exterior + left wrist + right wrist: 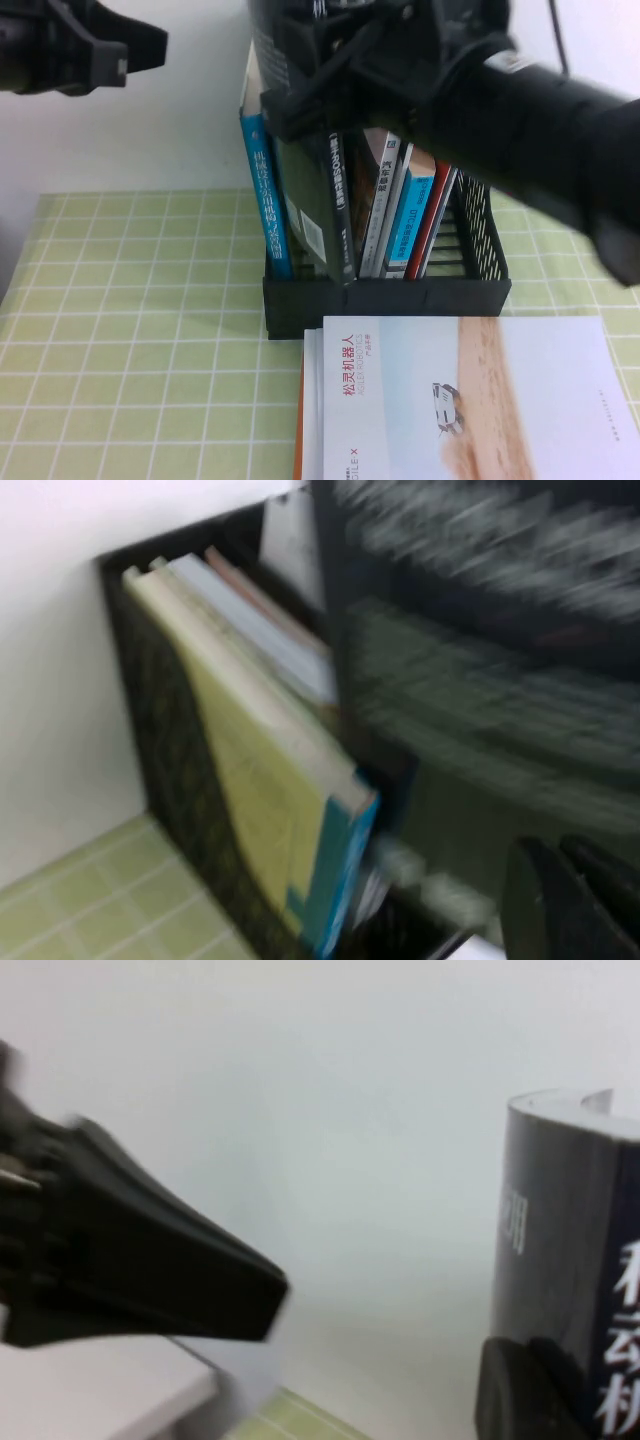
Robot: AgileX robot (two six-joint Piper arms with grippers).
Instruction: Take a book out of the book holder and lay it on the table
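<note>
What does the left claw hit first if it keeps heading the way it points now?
Probably the book that the right claw holds raised above the book holder. In the high view the left claw sits at upper left, aimed rightward toward it. Depth is unclear, so it may pass behind.

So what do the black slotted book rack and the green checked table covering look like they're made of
The black slotted book holder looks like moulded plastic with a matte finish: thin rigid walls pierced by even slots. The light green table covering appears to be cloth or a soft mat, dull, printed with a white grid; which one is unclear. The right gripper is over the rack at a black book; the left gripper hangs at upper left.
</note>
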